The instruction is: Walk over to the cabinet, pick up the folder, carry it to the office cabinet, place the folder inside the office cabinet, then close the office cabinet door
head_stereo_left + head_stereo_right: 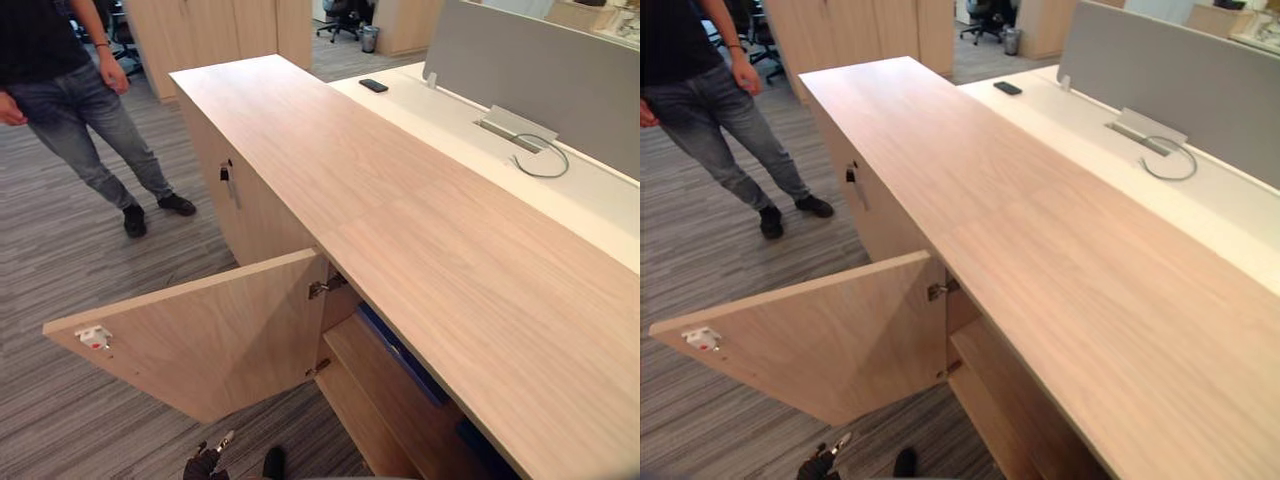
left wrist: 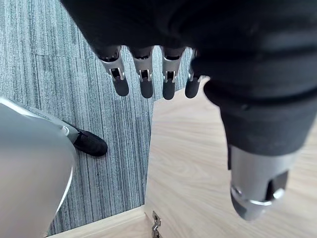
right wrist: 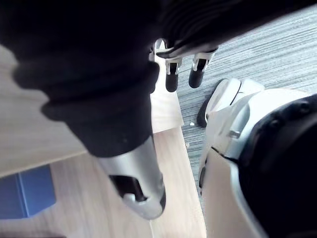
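Left eye view: folder [image 1: 402, 356] seemingly inside cabinet [image 1: 400, 200]; left hand [image 2: 145, 82], right hand [image 3: 134, 171] slack, empty.

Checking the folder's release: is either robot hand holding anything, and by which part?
Nothing is held: left robot hand and right robot hand are open; the folder sits inside the cabinet.

Grey striped carpet [image 1: 60, 420]; white desk [image 1: 600, 200], grey partition [image 1: 540, 70].
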{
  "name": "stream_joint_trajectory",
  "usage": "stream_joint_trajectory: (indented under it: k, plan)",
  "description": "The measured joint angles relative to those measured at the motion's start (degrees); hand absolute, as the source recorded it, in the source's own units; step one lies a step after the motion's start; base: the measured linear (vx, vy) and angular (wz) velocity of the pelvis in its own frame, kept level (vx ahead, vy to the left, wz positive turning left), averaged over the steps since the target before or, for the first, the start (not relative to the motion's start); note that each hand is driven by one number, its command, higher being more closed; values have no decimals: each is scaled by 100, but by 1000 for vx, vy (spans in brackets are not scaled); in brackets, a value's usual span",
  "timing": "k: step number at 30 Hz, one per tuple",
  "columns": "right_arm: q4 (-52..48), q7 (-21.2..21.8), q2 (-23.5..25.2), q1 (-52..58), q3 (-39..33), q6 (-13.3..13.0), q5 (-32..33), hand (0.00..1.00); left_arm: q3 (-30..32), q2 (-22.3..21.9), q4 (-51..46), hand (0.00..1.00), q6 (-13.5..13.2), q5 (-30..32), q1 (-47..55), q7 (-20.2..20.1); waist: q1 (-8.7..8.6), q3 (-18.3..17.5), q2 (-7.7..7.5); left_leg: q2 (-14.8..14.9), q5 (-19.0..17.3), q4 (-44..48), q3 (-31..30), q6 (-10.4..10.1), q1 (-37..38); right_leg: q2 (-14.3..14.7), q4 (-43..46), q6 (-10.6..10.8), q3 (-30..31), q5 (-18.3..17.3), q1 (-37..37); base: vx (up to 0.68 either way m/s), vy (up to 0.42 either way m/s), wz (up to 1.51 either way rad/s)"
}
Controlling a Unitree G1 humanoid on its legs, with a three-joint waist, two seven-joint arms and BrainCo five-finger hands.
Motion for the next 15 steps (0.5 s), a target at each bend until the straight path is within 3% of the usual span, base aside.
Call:
stream_joint_trajectory:
  k: [7, 11, 13, 14, 15]
  plan:
    - [98, 5, -11, -26, 8, -94, -11, 0, -197, 62, -2, 0, 0, 52, 18, 0, 16, -15, 8, -86, 149, -2, -37, 33, -63, -45, 11, 56, -144, 68, 89, 6, 19, 17]
    - [-5, 7, 12, -20, 8, -124, -10, 0, -181, 57, -47, 0, 6, 14, -26, -2, -27, 77, 74, -56, 53, 1, -87, 96, -132, -59, 167, 51, -320, 69, 64, -133, 17, 23]
    - [-80, 8, 93, -39, -121, -146, -10, 0, -39, 31, -220, 0, 18, -80, -23, 3, -134, 122, 13, 3, -170, 78, 504, 164, -273, -177, 101, 13, -676, 109, 1, -137, 62, 78]
    - [-109, 4, 146, -99, -292, -168, -10, 0, 103, 17, -341, 0, 3, -182, -85, 10, -160, 252, -40, 166, -385, 695, 1291, 316, -522, -324, 183, 5, -815, 113, -4, -74, 70, 55]
    - [-119, 4, 137, -132, -363, -180, -10, 0, 172, 3, -398, 0, -9, -232, -95, 11, -117, 332, -14, 302, -486, 1140, 1627, 384, -598, -394, 236, 4, -812, 112, 0, -24, 89, 24]
